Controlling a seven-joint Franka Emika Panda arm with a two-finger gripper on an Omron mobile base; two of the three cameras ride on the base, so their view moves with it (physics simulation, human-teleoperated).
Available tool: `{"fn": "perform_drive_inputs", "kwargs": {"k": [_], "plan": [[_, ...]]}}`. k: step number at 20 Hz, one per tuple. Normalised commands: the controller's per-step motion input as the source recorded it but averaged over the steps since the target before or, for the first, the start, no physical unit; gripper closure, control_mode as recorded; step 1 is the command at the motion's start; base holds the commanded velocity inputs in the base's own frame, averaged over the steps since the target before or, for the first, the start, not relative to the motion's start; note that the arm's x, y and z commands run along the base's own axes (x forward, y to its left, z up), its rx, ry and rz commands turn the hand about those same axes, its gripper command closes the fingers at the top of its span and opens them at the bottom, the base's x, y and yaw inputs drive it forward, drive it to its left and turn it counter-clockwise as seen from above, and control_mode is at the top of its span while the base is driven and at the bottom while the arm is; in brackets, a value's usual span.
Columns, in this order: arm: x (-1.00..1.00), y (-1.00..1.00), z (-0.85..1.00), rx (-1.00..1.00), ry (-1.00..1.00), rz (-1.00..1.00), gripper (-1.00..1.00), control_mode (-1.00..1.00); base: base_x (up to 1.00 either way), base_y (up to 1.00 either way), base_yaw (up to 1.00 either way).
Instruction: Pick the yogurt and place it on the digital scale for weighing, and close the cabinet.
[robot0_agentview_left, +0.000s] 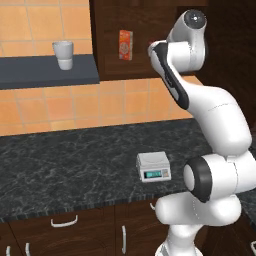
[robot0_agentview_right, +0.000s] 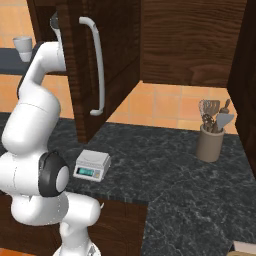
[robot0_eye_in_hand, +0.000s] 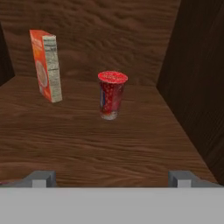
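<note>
We see the small dark-red tapered yogurt cup with its red lid (robot0_eye_in_hand: 112, 94) standing upright on the brown wooden shelf inside the large dark-brown wall cabinet (robot0_eye_in_hand: 109, 26), straight ahead of our two-finger gripper (robot0_eye_in_hand: 112, 178) and near the middle line between the two light-grey fingertips (robot0_eye_in_hand: 41, 178). The jaws stand wide apart and hold nothing, and the cup is still well apart from them, deeper on the shelf; its long axis is vertical, so a level approach with one finger on each side seems the fitting move (this is our judgement only). The taller orange-and-white carton (robot0_eye_in_hand: 46, 64) stands to the left of the cup in the hand view, with a clear gap between them. The right base view gives what the hand view cannot: the cabinet door with the long silver bar handle (robot0_agentview_right: 97, 67) is swung open, and the light-grey square digital scale (robot0_agentview_right: 91, 164) waits bare on the dark marble counter (robot0_agentview_right: 165, 150) below. In the left base view the cup seems hidden behind the arm.
</note>
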Motion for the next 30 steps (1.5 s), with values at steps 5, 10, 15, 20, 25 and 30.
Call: {"fn": "perform_drive_inputs", "kwargs": {"k": [5,10,15,20,25,30], "plan": [[0.34,0.00,-0.02,0.00,0.00,0.00,-1.00,-1.00,0.00,0.00,0.00],[0.08,0.00,-0.01,0.00,-0.01,0.00,-1.00,-1.00,0.00,0.00,0.00],[0.04,-0.05,0.00,0.00,0.00,0.00,-1.00,-1.00,0.00,0.00,0.00],[0.22,0.00,0.00,0.00,0.00,0.00,-1.00,-1.00,0.00,0.00,0.00],[0.46,0.01,0.00,0.00,0.00,0.00,-1.00,-1.00,0.00,0.00,0.00],[0.50,0.00,0.00,0.03,-0.03,0.00,-1.00,-1.00,0.00,0.00,0.00]]}}
